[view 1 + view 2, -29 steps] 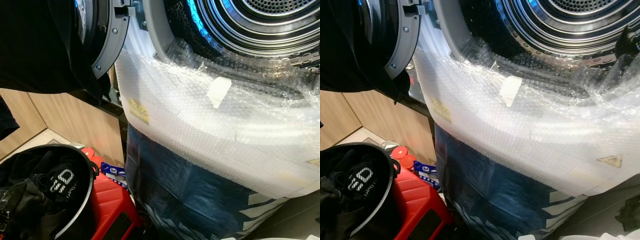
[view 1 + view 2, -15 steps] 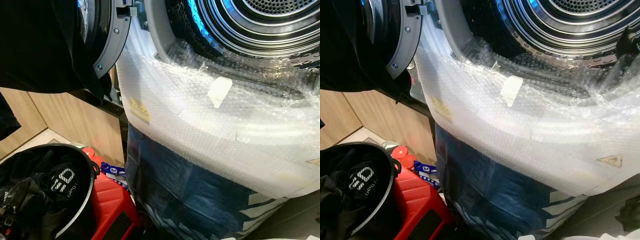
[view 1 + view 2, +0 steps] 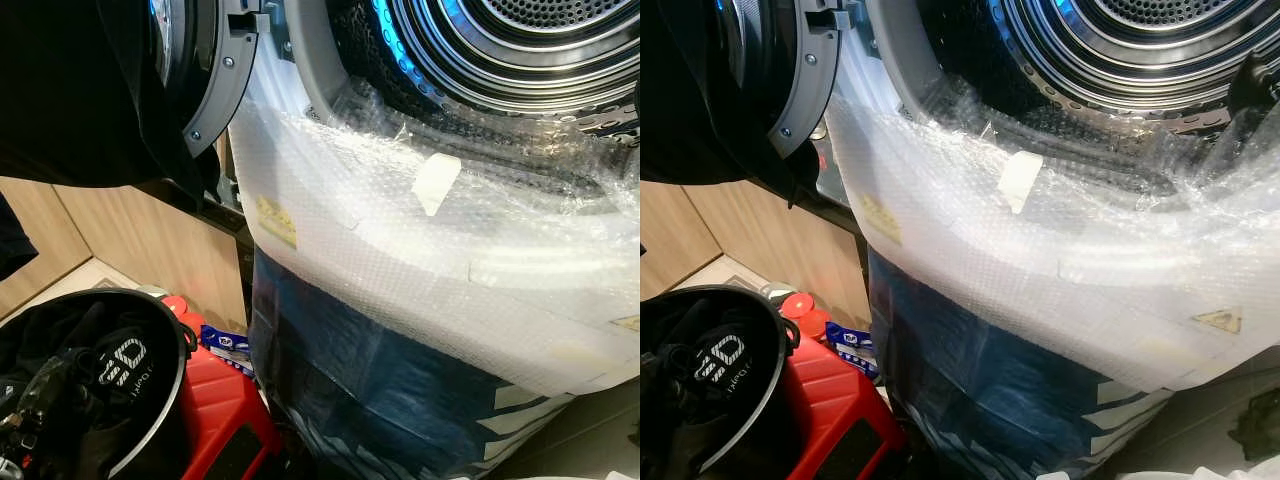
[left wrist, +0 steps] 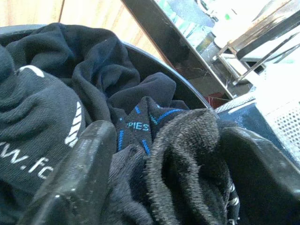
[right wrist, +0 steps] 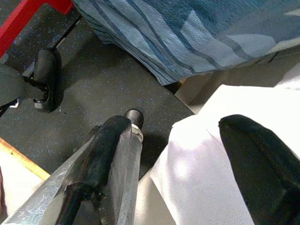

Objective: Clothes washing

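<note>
The washing machine's drum (image 3: 530, 40) stands open at the top, its door (image 3: 215, 80) swung to the left. Bubble wrap (image 3: 400, 250) covers the machine's front below the opening. A black basket (image 3: 175, 400) at the lower left holds dark clothes (image 3: 110, 360), one with white lettering. My left gripper (image 3: 25, 415) is down inside the basket. In the left wrist view its fingers (image 4: 84, 178) stand open around a bunch of dark knit socks (image 4: 187, 154). My right gripper (image 5: 187, 159) hangs open low over the dark floor, with nothing between its fingers.
The basket rests against a red box (image 3: 225, 410), with a blue packet (image 3: 228, 345) behind it. Wooden cabinet fronts (image 3: 130, 240) stand to the left. A dark garment (image 3: 60, 90) hangs over the door. White cloth (image 5: 211, 178) lies under the right gripper, beside blue striped fabric (image 5: 187, 33).
My left gripper has shifted slightly down inside the basket. The machine and the basket stay put.
</note>
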Robot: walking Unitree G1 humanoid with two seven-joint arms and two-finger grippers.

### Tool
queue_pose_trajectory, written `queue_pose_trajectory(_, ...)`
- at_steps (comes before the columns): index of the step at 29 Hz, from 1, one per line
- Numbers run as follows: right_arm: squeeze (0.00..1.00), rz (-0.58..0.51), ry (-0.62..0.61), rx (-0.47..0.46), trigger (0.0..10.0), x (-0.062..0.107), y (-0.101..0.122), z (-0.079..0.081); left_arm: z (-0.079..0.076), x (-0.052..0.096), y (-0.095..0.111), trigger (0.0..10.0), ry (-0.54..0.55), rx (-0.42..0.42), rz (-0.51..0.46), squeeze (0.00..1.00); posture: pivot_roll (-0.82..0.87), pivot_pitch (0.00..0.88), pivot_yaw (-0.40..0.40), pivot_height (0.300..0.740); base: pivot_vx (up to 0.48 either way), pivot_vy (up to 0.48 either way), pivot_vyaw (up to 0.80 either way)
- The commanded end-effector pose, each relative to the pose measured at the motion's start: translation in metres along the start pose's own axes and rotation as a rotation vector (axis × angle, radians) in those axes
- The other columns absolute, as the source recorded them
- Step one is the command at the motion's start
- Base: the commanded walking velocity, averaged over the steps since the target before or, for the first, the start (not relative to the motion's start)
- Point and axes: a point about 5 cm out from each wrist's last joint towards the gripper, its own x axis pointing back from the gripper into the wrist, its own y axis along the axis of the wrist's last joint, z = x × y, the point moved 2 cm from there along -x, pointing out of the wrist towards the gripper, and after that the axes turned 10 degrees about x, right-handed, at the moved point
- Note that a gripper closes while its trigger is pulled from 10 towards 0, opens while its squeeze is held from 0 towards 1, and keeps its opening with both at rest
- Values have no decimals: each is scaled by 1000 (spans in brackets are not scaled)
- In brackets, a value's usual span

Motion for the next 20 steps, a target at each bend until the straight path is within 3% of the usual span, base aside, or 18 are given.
queue_pose_trajectory(1, 0, 24, 3, 9, 10000, 1, -7, 1, 2, 0, 0, 0, 1, -21, 1, 0, 238, 117, -47, 740, 0, 0, 0)
queue_pose_trajectory(20, 0, 15, 19, 59, 10000, 0, -4, 7, -5, -15, -5, 0, -38, -78, 33, 0, 231, 85, -35, 740, 0, 0, 0)
